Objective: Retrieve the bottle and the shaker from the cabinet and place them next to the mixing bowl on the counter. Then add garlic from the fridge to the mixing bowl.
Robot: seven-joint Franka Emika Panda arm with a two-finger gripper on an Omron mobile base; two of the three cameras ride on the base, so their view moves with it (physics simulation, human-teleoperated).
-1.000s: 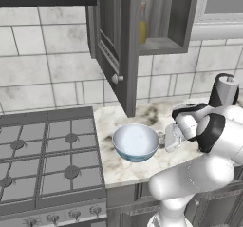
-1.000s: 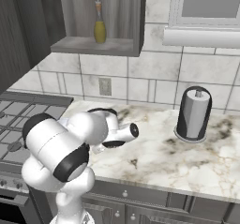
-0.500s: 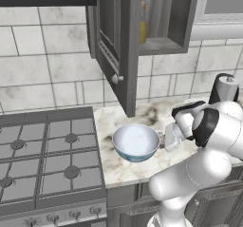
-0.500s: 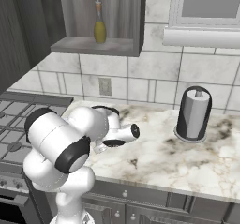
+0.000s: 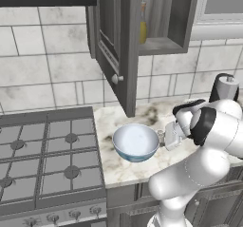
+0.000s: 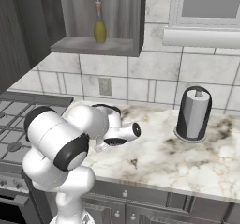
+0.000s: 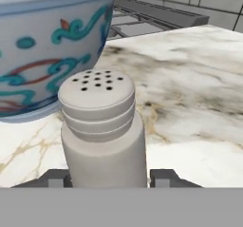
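A white shaker [image 7: 102, 126] with a perforated cap stands upright on the marble counter, right beside the mixing bowl [image 7: 47, 41], which is white with teal and red patterns. My gripper [image 7: 110, 177] is low over the counter with one finger on each side of the shaker's base. The jaws are open, with a thin gap on the right side. From the left base camera the gripper [image 5: 166, 137] sits just right of the bowl [image 5: 135, 140]. The yellow bottle [image 5: 143, 26] [image 6: 99, 24] stands on the shelf of the cabinet.
The cabinet door [image 5: 116, 45] hangs open above the bowl. A gas stove [image 5: 47, 150] lies to the left of the counter. A paper towel holder [image 6: 192, 115] stands at the counter's right, with bare marble [image 6: 154, 162] in front of it.
The jaws have eased slightly apart around the shaker. The arm's elbow has shifted a little, while shaker and bowl stay put.
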